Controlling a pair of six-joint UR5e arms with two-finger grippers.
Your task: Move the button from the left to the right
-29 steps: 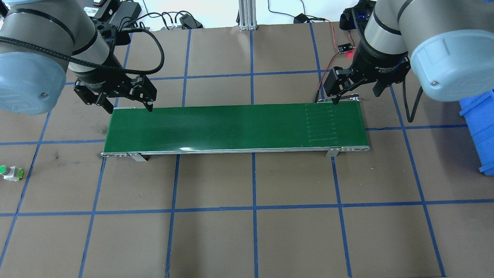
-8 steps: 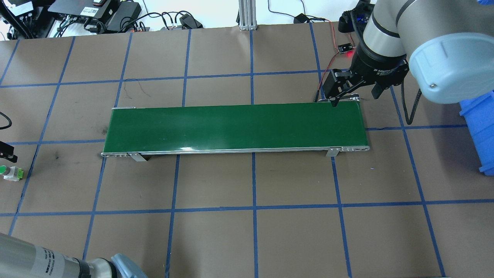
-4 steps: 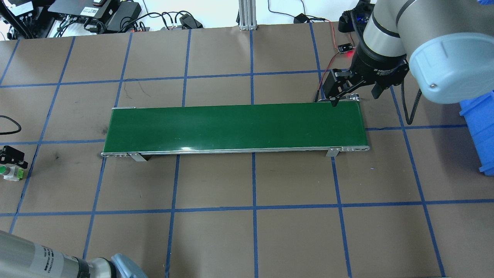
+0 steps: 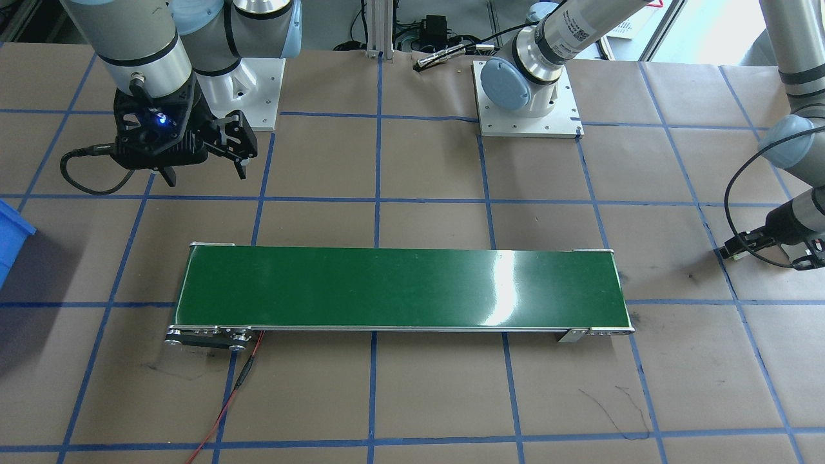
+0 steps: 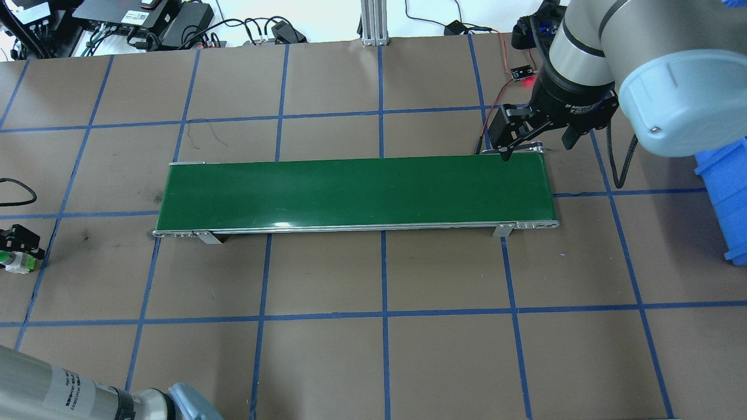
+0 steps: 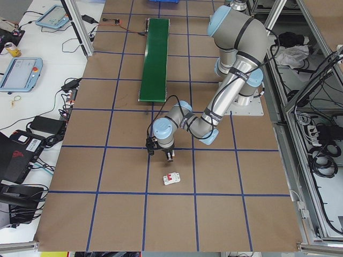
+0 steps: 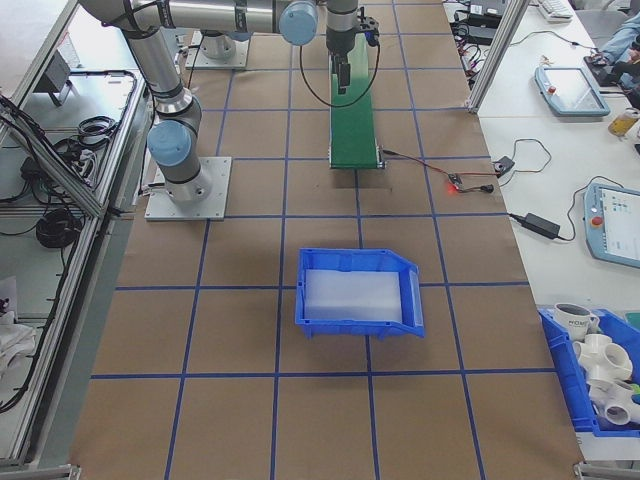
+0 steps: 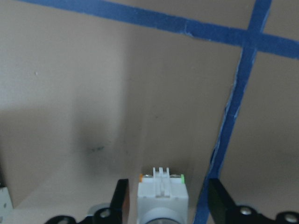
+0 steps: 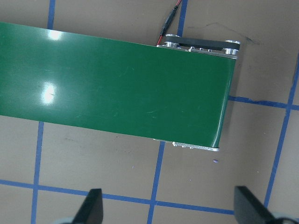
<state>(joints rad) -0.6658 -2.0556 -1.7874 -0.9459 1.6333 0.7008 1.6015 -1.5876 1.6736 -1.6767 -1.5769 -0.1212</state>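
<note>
While the black fingers (image 8: 120,201) of the left gripper (image 8: 163,205) stood apart on either side of the small white-bodied push-button with its green cap and yellow-green trim (image 8: 162,195), neither one touching it, the left arm had completed a long swing from the left end of the long green conveyor belt (image 5: 356,191) down to the far left edge of the brown paper-covered worktop (image 5: 385,361). The gripper had dropped to straddle the button, so the overhead view showed only a sliver of the part (image 5: 16,263) under the black gripper. That put the task at the point of the grasp, by this reading: the button lay on the worktop, not yet gripped or lifted, well apart from the belt that would probably carry it rightward.

The right gripper (image 9: 168,210) hung unchanged over the belt's right end, its fingers (image 9: 92,205) spread wide and holding nothing.

A blue plastic bin with a pale translucent liner sheet (image 7: 360,290) stood on the worktop beyond the belt's right end, with nothing else visible in it. A second blue bin (image 7: 600,375) on the side bench held white pipe fittings. A grey-white circuit breaker with a red tab (image 6: 171,179) lay near the left arm.
</note>
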